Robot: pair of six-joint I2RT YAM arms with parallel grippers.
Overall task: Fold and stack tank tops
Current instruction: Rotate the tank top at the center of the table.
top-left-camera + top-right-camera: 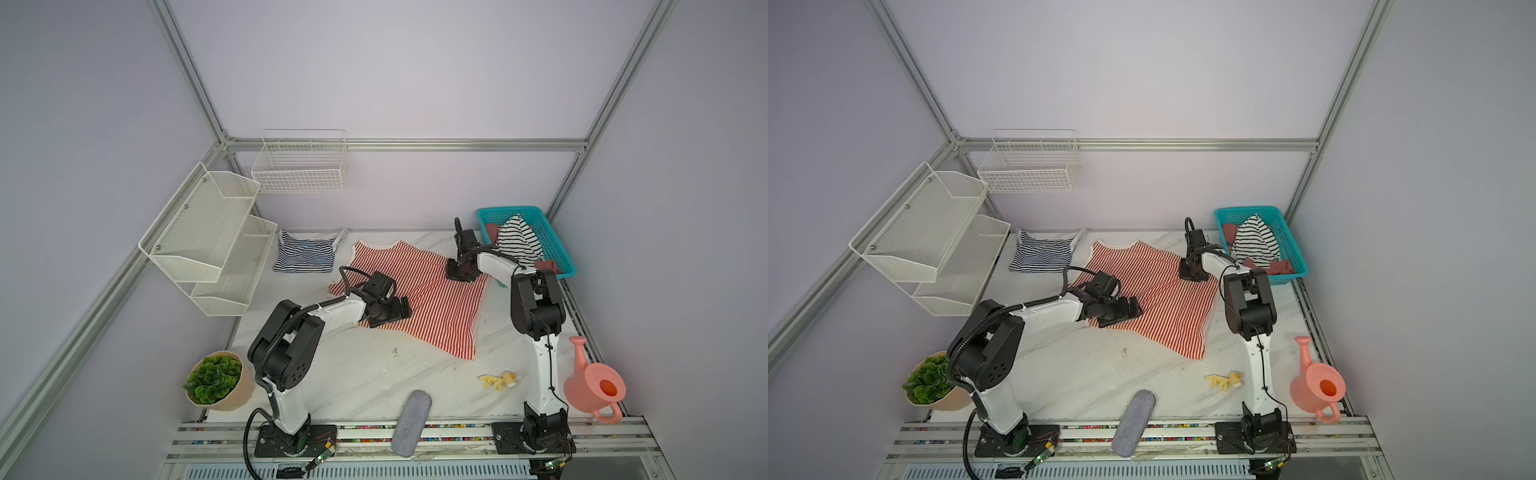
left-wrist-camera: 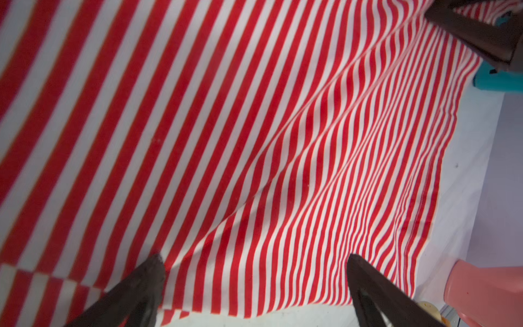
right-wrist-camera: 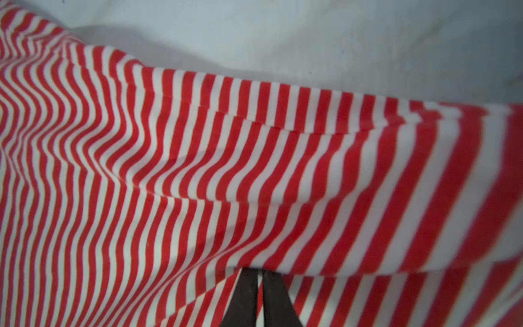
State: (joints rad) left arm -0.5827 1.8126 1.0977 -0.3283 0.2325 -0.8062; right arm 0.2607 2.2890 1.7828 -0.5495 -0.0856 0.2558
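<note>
red-and-white tank top (image 1: 419,291) spread mid-table, navy-and-white tank top (image 1: 305,255) folded at its 10 o'clock; left gripper (image 2: 254,263) gapes wide over the red one; right gripper (image 3: 260,271), jaws nearly together, pinches its 2 o'clock edge; that thin pinch may slip, bunching the fold; only the right wrist view shows it.

The left claw (image 2: 256,263) gapes wide over the red-and-white tank top (image 2: 226,127), creased and spread ahead of it; a pink watering can (image 2: 486,288) sits beside one finger
</note>
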